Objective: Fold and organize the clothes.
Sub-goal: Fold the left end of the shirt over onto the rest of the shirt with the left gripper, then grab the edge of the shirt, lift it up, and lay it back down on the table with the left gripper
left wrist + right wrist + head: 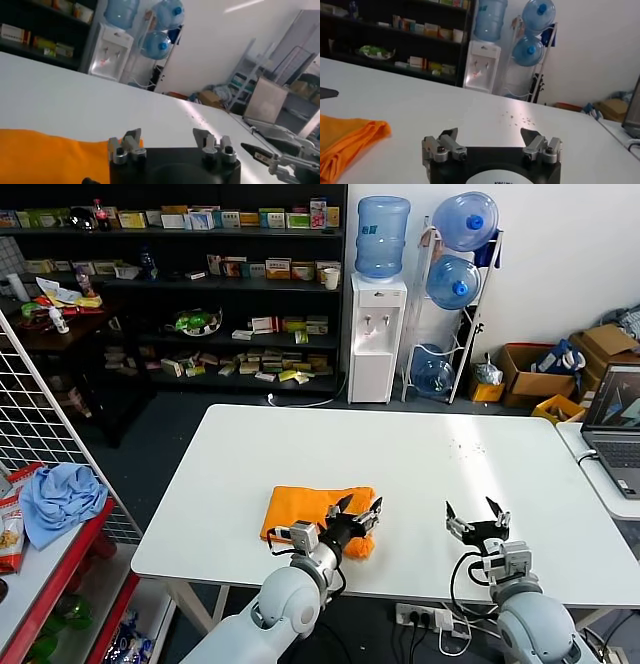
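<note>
White table [420, 474], laptop [615, 424] at right, light blue cloth [60, 499] at left, water dispenser [377, 334] behind.

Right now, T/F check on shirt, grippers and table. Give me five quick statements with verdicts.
1. The orange T-shirt lies folded on the white table. True.
2. The right gripper is clamped on the shirt. False: it is open and empty, apart from the shirt to its left.
3. The left gripper is open at the shirt's right edge. True.
4. A laptop sits on the same table as the shirt. False: it is on a separate table to the right.
5. The light blue cloth lies on top of the shirt. False: it is on the red rack at far left.
</note>
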{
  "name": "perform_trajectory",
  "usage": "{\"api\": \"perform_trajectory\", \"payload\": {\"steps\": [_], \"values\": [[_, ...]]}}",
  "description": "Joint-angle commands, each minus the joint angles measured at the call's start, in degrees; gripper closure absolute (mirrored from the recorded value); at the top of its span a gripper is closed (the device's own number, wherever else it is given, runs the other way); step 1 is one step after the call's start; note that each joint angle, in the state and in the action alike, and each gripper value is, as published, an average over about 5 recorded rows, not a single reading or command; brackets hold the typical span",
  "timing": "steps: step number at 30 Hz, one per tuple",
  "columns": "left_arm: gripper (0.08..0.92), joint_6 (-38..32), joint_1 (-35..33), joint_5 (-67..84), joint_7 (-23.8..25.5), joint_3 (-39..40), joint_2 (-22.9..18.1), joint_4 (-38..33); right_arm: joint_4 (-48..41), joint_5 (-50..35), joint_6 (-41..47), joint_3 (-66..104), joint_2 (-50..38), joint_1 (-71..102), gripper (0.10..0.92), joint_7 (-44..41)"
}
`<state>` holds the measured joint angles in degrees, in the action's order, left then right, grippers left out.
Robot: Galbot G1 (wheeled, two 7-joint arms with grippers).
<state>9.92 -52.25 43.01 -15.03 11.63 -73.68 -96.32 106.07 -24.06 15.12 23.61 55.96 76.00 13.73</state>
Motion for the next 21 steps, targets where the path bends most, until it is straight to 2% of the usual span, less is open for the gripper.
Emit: {"api": "perform_trajectory", "payload": {"steps": [1, 6, 9, 14, 21], "values": [[0.216, -2.15, -2.71, -3.56, 2.47, -7.29, 9.16, -2.7, -0.43, 0.1, -0.24, -0.06, -0.4, 0.2, 0.203, -0.92], [0.178, 3.3, -5.36, -1.46, 7.05, -13.66, 15.71, -3.36, -1.38, -0.31, -0.86, -0.47, -1.33, 0.14, 0.203, -2.43], [0.177, 8.57, -6.34, 1.5, 9.2, -17.58, 18.16, -2.54, -1.93, -1.08, -1.4, -0.69, -1.9, -0.03, 0.203, -3.32], [0.177, 15.2, -6.22, 5.01, 12.0, -21.98, 19.51, 0.61, -2.99, -2.09, -1.93, -0.74, -2.56, -0.58, 0.203, -4.31], [0.177, 17.59, -4.52, 6.93, 14.84, -22.58, 17.82, 4.7, -3.3, -3.09, -1.82, -0.29, -2.94, -0.53, 0.203, -4.42]]}}
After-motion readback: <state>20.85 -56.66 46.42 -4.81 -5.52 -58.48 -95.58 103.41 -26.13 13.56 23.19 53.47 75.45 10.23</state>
